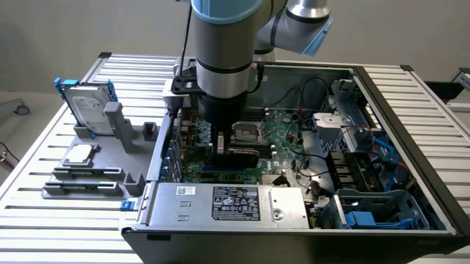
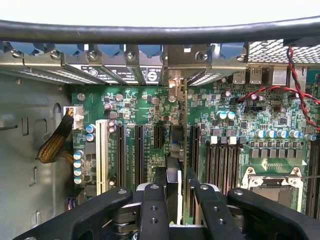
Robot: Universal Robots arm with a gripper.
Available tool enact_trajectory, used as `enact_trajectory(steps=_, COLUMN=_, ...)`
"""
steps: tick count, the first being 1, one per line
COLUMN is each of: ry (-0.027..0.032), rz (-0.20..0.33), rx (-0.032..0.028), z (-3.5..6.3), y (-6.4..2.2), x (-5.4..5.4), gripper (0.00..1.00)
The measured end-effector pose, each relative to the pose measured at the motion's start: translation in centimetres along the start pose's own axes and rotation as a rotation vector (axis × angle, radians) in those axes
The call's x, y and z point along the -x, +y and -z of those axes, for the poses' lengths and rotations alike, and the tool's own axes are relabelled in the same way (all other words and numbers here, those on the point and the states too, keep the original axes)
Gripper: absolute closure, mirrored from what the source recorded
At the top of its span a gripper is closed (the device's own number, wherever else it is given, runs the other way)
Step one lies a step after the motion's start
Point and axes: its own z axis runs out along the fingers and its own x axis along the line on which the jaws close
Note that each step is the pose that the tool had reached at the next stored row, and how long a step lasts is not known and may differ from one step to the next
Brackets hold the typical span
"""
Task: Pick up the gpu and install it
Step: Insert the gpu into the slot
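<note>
So the end effector (image 1: 222, 149) (image 2: 181, 202) is down inside the open computer case (image 1: 400, 118), part closed with its fingers (image 2: 152, 210) clamped on the gpu (image 1: 242, 155) (image 2: 186, 130). The card stands on edge between them. From the wrist view you're looking at it edge-on, a thin green line running away from the end effector toward the rear brackets of the case. Right under and around the end effector is the motherboard (image 1: 283, 129) (image 2: 145, 112), and the card sits in among the row of black expansion slots (image 2: 121, 155). Honestly can't tell if it's touching a slot or just above one. The CPU socket (image 2: 272, 182) is just off to one side of the end effector. The power supply (image 1: 235, 203) lies in the case on the camera's side of the end effector. Well off to the exterior view's left of the end effector, outside the case, a grey holder (image 1: 96, 179) on the slatted tabletop (image 1: 44, 220) carries the upright hard drive (image 1: 89, 110) and the CPU chip (image 1: 81, 155).
</note>
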Motion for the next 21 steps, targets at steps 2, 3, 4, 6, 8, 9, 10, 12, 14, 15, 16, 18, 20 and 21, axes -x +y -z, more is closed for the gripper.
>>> enact_trajectory(steps=2, ry=0.0005, rz=0.000, rx=0.0001, z=-0.03, y=0.01, x=0.00, gripper=0.74)
enact_trajectory(steps=3, ry=0.0007, rz=0.000, rx=0.0000, z=-0.06, y=0.02, x=0.00, gripper=0.74)
enact_trajectory(steps=4, ry=0.0010, rz=0.000, rx=0.0000, z=-0.08, y=0.02, x=0.00, gripper=0.74)
enact_trajectory(steps=6, ry=0.0014, rz=0.000, rx=0.0001, z=-0.12, y=0.02, x=0.00, gripper=0.74)
enact_trajectory(steps=8, ry=0.0016, rz=0.000, rx=0.0001, z=-0.16, y=0.02, x=-0.01, gripper=0.74)
enact_trajectory(steps=9, ry=0.0018, rz=0.000, rx=0.0002, z=-0.18, y=0.02, x=-0.01, gripper=0.74)
enact_trajectory(steps=10, ry=0.0018, rz=0.000, rx=0.0002, z=-0.19, y=0.03, x=-0.01, gripper=0.74)
enact_trajectory(steps=12, ry=0.0020, rz=0.000, rx=0.0003, z=-0.22, y=0.03, x=-0.01, gripper=0.74)
enact_trajectory(steps=14, ry=0.0022, rz=0.000, rx=0.0004, z=-0.24, y=0.04, x=-0.01, gripper=0.74)
enact_trajectory(steps=15, ry=0.0024, rz=0.000, rx=0.0004, z=-0.25, y=0.04, x=-0.01, gripper=0.74)
enact_trajectory(steps=16, ry=0.0033, rz=0.000, rx=0.0009, z=-0.31, y=0.06, x=-0.01, gripper=0.74)
enact_trajectory(steps=18, ry=0.0042, rz=0.000, rx=0.0013, z=-0.40, y=0.06, x=-0.01, gripper=0.74)
enact_trajectory(steps=20, ry=0.0043, rz=0.000, rx=0.0015, z=-0.42, y=0.06, x=-0.01, gripper=0.74)
enact_trajectory(steps=21, ry=0.0042, rz=0.000, rx=0.0016, z=-0.42, y=0.07, x=-0.01, gripper=0.74)
